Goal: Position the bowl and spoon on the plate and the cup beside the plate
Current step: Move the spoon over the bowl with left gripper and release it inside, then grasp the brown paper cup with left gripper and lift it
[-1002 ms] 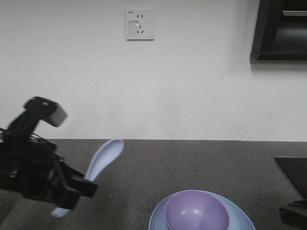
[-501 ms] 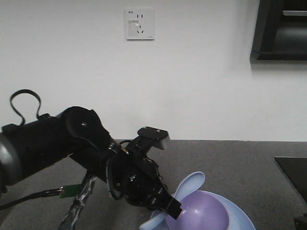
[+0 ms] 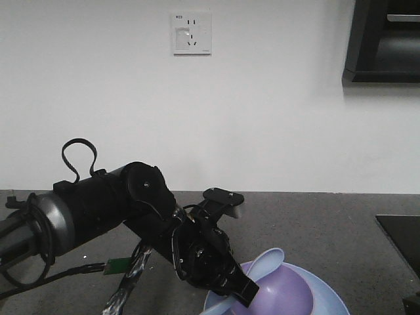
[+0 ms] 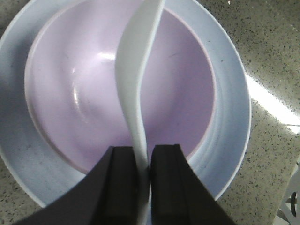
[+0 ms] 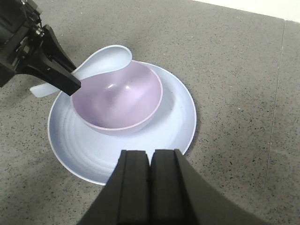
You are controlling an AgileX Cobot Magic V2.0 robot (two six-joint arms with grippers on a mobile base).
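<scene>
The lavender bowl (image 3: 285, 293) (image 5: 117, 101) stands in the middle of the pale blue plate (image 3: 331, 298) (image 5: 173, 124). My left gripper (image 3: 244, 294) (image 4: 143, 151) (image 5: 69, 86) is shut on the handle of the pale spoon (image 3: 268, 261) (image 4: 136, 61) (image 5: 107, 57). It holds the spoon tilted, with the scoop at the bowl's (image 4: 79, 93) far-left rim and over its hollow. The plate (image 4: 232, 93) shows around the bowl from above. My right gripper (image 5: 150, 153) is shut on nothing and hovers to the right of the plate. The cup is out of view.
The plate sits on a grey speckled countertop (image 5: 234, 70). A black flat object (image 3: 401, 237) lies at the right edge. A white wall with a socket (image 3: 191, 33) stands behind, and a dark cabinet (image 3: 384, 39) hangs at upper right.
The left arm has swung from the left of the table to the plate, carrying the spoon. Over the last half second the spoon has sunk a little lower over the bowl.
</scene>
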